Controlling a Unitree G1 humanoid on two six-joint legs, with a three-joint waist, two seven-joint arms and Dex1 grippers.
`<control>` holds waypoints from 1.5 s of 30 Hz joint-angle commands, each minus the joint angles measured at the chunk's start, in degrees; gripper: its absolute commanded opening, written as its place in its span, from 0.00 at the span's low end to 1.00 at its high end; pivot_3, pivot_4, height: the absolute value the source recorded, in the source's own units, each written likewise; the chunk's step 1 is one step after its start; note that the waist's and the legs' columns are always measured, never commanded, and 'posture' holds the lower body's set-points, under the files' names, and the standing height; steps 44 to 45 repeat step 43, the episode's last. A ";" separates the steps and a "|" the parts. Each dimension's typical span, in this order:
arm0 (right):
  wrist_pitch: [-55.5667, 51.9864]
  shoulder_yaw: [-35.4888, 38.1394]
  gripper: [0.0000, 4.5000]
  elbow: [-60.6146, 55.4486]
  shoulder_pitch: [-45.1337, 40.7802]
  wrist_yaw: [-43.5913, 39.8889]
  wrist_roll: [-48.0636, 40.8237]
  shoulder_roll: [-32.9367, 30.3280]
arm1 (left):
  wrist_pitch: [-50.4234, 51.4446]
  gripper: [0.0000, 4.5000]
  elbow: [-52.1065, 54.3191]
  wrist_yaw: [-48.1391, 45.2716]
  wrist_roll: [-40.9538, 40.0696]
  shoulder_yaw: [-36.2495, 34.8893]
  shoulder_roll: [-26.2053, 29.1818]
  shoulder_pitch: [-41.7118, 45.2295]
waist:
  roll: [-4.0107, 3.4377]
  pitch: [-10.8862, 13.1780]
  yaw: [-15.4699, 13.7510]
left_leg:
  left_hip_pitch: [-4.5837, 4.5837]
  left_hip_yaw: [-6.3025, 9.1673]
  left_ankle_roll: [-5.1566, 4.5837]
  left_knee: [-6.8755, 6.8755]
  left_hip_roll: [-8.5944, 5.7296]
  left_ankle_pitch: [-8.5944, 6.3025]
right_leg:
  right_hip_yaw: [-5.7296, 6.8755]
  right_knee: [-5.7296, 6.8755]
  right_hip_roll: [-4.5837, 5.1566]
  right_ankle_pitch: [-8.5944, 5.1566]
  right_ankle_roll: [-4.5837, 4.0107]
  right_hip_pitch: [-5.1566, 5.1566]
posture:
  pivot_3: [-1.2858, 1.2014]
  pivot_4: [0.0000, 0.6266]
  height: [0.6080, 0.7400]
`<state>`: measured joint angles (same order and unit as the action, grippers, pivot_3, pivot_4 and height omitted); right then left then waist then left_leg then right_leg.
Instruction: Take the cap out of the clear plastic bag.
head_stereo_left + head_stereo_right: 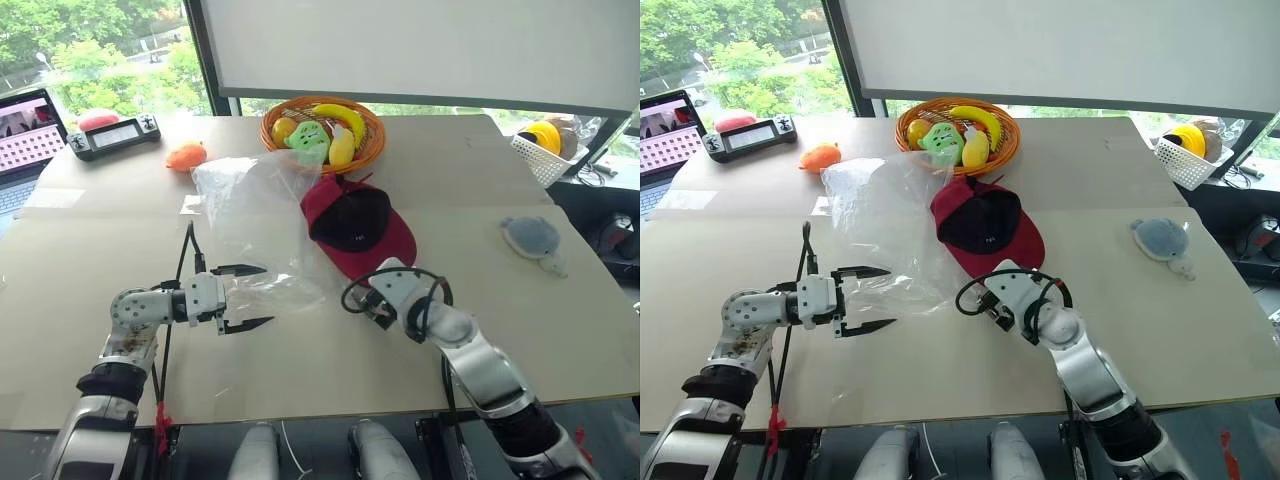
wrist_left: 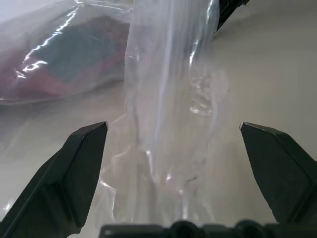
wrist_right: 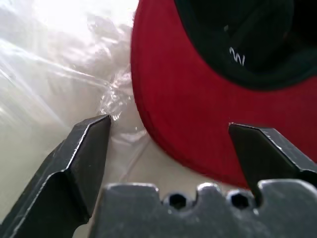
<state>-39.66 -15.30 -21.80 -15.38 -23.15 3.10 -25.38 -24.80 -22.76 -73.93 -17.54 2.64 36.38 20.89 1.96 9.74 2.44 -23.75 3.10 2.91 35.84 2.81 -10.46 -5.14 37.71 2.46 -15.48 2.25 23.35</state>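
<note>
The cap [image 1: 355, 230], dark red with a black inside, lies on the table in front of the fruit basket. Its brim [image 3: 198, 114] is bare and points toward me. The clear plastic bag [image 1: 250, 210] lies crumpled just left of the cap, touching its side. My left gripper [image 1: 266, 294] is open at the bag's near end, and a strip of plastic [image 2: 168, 99] runs between its fingers without being pinched. My right gripper [image 3: 168, 128] is open just short of the brim's edge, holding nothing.
A wicker basket [image 1: 378, 132] of fruit stands behind the cap. An orange fruit [image 1: 186, 156], a controller [image 1: 113, 135] and a laptop [image 1: 25, 130] sit at the far left. A grey-blue plush toy lies on the right, and a white basket [image 1: 545, 150] stands beyond it.
</note>
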 commanded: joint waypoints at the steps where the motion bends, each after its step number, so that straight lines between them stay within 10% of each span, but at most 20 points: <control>1: 0.53 7.96 1.00 -4.58 1.40 -3.49 -6.38 0.01 | 12.92 0.99 15.14 -1.29 -8.27 -2.30 4.52 -4.35 | 0.00 0.01 0.10 | 0.00 0.01 0.00 -0.01 0.01 0.00 | -0.01 0.00 0.00 0.00 0.00 0.00 | 0.52 0.24 0.96; 14: -3.69 40.87 1.00 -1.14 1.43 -4.67 -36.34 5.53 | 53.24 0.99 26.31 26.15 -31.91 -21.31 4.59 -5.77 | -0.02 0.04 0.28 | 0.32 -0.01 0.00 -0.03 0.03 0.00 | -0.02 0.07 0.00 -0.14 0.23 -0.20 | 0.52 0.24 0.96; 26: 18.61 36.55 1.00 11.04 7.18 5.34 -17.63 3.81 | 35.24 0.99 7.85 67.76 -2.45 -25.35 -8.80 -3.50 | -0.02 0.03 -0.31 | 0.30 -0.07 0.00 -0.07 -0.04 0.00 | -0.11 0.00 0.02 0.05 -0.09 -0.18 | 0.52 0.24 0.96; 45: 27.19 34.94 1.00 15.26 11.84 7.79 -15.51 6.39 | 27.19 0.99 1.76 68.72 0.95 -23.94 -16.36 -0.67 | -0.02 0.02 0.04 | 0.41 -0.10 0.01 -0.07 -0.05 0.00 | -0.14 0.06 0.02 0.04 -0.05 -0.26 | 0.52 0.24 0.96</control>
